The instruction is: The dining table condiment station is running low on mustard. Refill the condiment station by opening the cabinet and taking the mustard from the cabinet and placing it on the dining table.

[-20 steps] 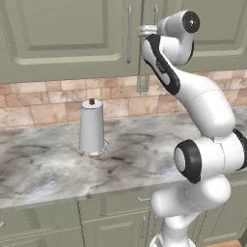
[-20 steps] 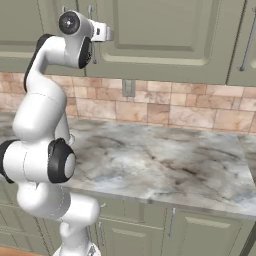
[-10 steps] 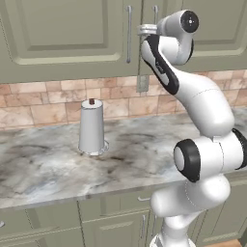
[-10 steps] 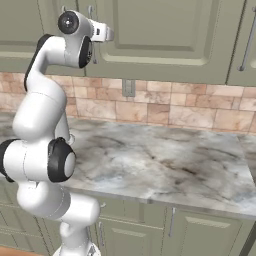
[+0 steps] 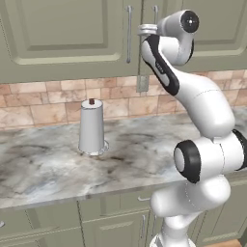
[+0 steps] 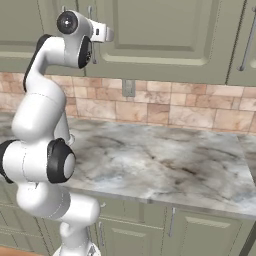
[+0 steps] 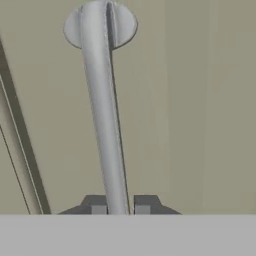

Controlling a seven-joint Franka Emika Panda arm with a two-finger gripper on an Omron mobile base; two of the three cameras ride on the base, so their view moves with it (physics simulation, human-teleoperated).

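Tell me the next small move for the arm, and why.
Probably pull the hand straight back toward the base to start swinging the cabinet door open. In the hand view the fingers sit on either side of the silver bar handle, closed on it, and the door lies flat and shut, so the mustard behind it cannot be reached yet.

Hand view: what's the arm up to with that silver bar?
The gripper is shut on the handle of the upper cabinet, one finger on each side of the bar. The door sits flat and closed, so nothing has come out. Below, a paper towel roll stands on the marble counter.
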